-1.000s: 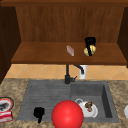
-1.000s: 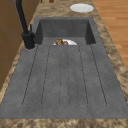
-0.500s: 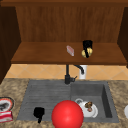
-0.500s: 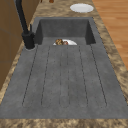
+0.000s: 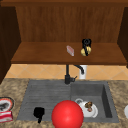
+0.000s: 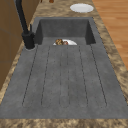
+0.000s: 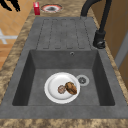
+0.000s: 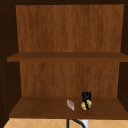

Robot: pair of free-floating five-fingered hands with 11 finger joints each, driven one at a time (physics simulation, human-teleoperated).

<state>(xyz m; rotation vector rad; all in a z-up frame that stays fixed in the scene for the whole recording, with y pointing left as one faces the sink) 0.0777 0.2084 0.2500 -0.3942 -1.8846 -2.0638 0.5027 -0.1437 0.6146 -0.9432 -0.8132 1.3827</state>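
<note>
- The lower shelf (image 5: 45,53) is lying open and wide, with bare wood running to the left of the small pink block (image 5: 70,50); the cabinet walls are closing it in at both ends.
- The right hand (image 5: 86,43) is hanging over the right part of this shelf, pointing downward, and its fingers are curling round a small yellow ball (image 5: 85,51).
- The yellow ball is sitting just above the shelf board, near the front edge, with dark fingers crossing over its face; the pink block is standing near it on the left, apart from it.
- The left hand (image 5: 39,113) is hovering in front of the counter, beside a big red ball (image 5: 67,115); I cannot tell how its fingers are standing.
- A white plate (image 7: 53,87) with food is lying in the basin, near the drain.
</note>
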